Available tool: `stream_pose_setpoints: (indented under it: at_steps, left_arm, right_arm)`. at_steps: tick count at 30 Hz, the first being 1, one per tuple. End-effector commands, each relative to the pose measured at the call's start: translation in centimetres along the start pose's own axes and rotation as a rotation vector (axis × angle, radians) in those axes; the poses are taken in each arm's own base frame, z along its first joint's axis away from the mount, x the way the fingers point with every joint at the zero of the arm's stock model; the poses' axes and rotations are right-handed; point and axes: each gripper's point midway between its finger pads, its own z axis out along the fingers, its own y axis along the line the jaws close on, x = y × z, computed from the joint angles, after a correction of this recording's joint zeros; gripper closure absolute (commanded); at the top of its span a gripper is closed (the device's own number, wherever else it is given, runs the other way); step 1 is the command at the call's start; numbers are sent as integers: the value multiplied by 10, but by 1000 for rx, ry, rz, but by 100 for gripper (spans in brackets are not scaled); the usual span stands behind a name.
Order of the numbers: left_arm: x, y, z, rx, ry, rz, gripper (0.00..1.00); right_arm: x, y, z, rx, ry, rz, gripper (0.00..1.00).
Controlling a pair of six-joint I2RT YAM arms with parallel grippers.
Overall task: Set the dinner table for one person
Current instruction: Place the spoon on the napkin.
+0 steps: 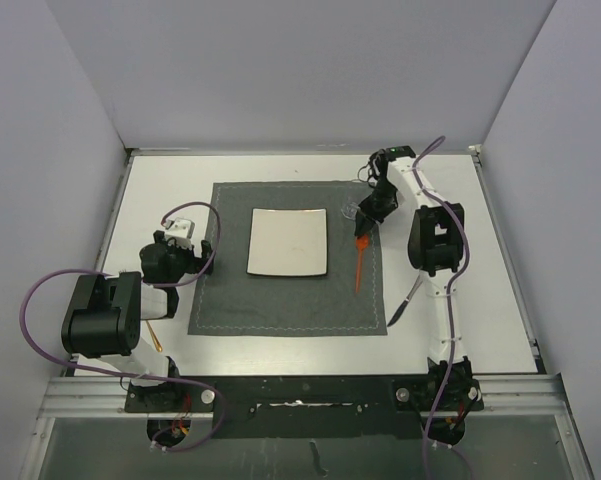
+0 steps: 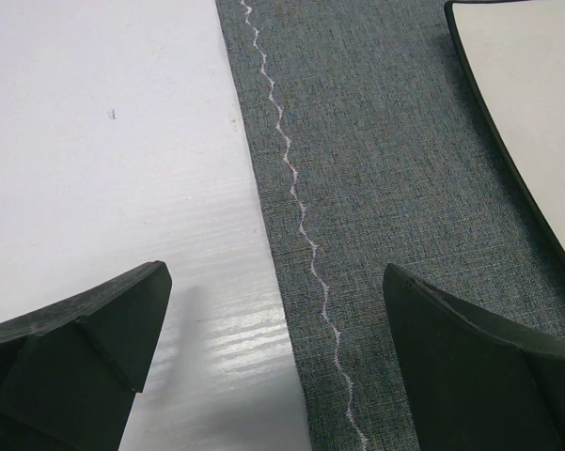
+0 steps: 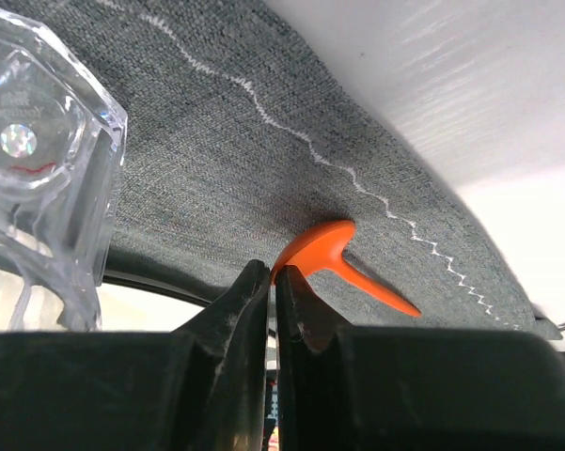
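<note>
Counter [image 1: 480,260] fills the view, with a grey placemat [image 1: 280,300] at centre carrying a square white plate [image 1: 288,242]. Left end effector [image 2: 274,277], at the plate's 9 o'clock, is spread wide. Right end effector [image 3: 273,277], at 2 o'clock, is pressed together, its tips at an orange utensil [image 3: 357,272].

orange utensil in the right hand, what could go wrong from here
1. The right hand seems to pinch the orange utensil only at its very fingertips, so it may slip or twist out before it is placed.
2. The glass sits close beside that hand; a sideways move could knock it.
</note>
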Motion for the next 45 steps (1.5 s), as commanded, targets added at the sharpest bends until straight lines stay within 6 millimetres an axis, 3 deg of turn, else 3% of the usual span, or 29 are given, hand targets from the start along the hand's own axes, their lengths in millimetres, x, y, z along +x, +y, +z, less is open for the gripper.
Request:
stream_pose_setpoints:
  at_steps: [1, 10, 29, 40, 45]
  left_arm:
    - [-15, 1, 3, 3, -66, 15, 2]
    - [-15, 0, 3, 4, -66, 15, 2]
    - [-16, 1, 3, 3, -68, 16, 2]
    - [-16, 1, 3, 3, -67, 15, 2]
    - [-15, 1, 3, 3, -66, 15, 2]
  right_arm:
    - [-9, -1, -7, 25, -86, -16, 100]
    - [-1, -6, -13, 55, -141, -73, 100]
    - [18, 8, -34, 26, -253, -113, 100]
    - [22, 1, -43, 46, -285, -91, 81]
    - [22, 0, -44, 45, -289, -81, 78]
